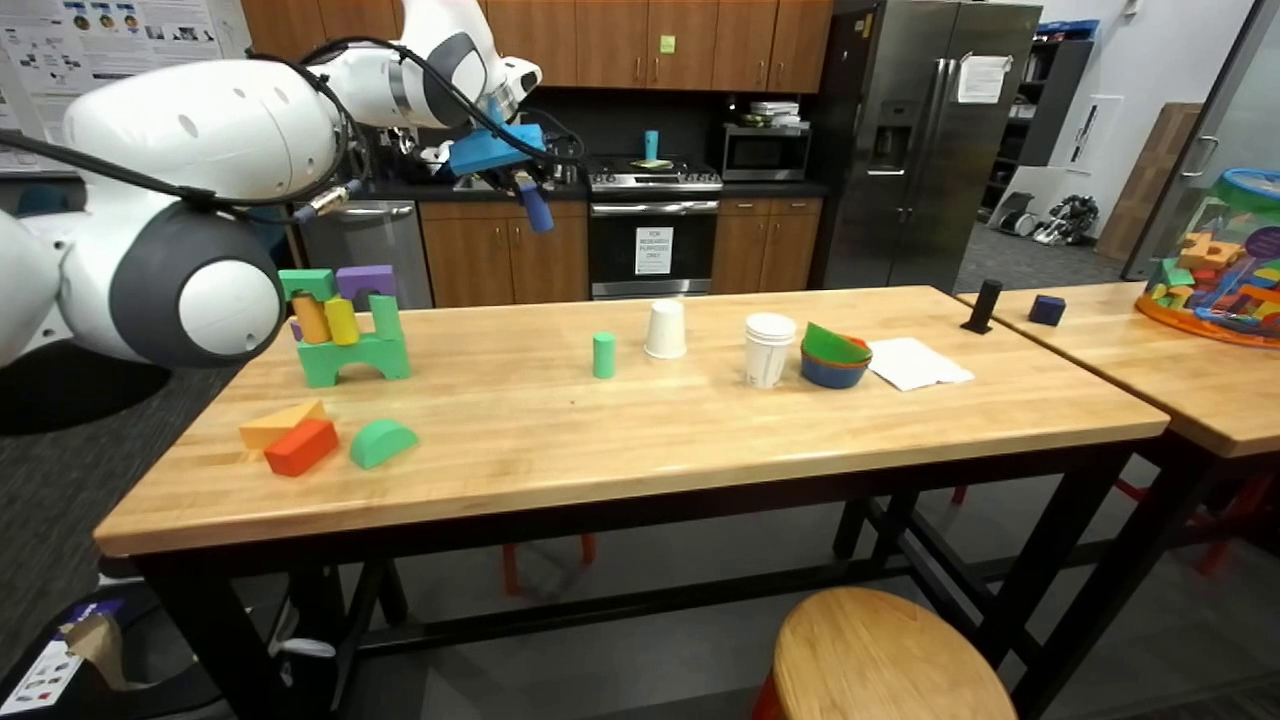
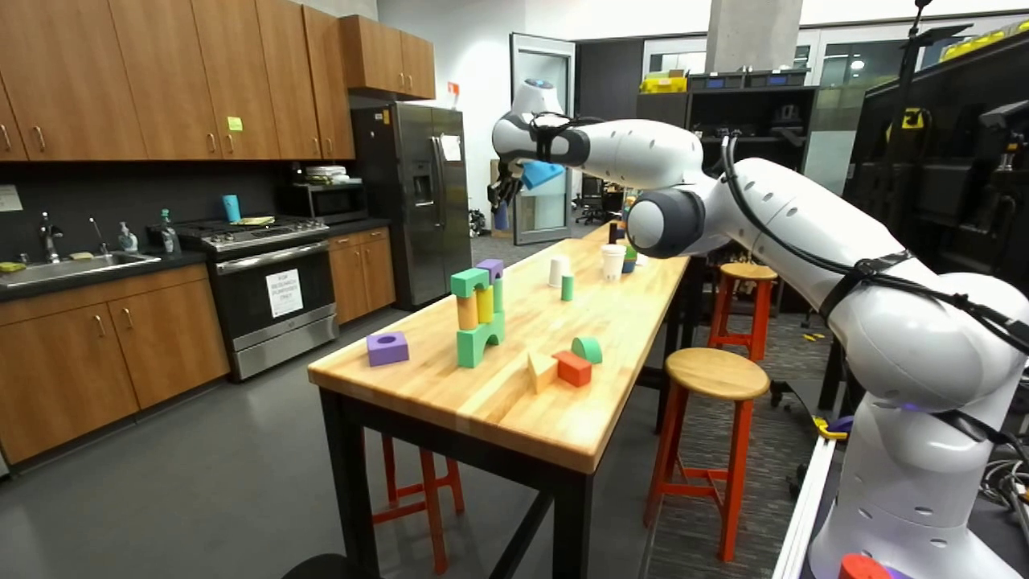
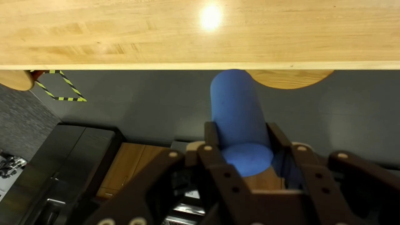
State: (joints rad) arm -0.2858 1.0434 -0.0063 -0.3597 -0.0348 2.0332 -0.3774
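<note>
Clamping a blue cylinder block [image 3: 239, 109]: my gripper [image 3: 243, 137] is closed on its sides near the upper end, most of the length hanging free, tilted. Main risk, I'd say: slip or swivel, since round sides plus short contact hold poorly under a jerk. It's in the air, well above the tabletop [image 3: 125, 40]. Wrist view has it against gray floor [image 3: 150, 103] beyond the edge; can't tell if it's truly past it, but if so, a drop misses the wood. Round wooden stool seat [image 3: 289, 79] at that edge could bounce a fall sideways. Next, upturned white paper cup [image 1: 666, 329] and green cylinder block [image 1: 604, 355], upright, narrow: swinging low could topple either. Farther, block tower [image 1: 342, 322], merely stacked by the look of it. My elbow [image 1: 235, 308] overlaps it in an exterior view, gap unclear; a brush there could bring it down.
</note>
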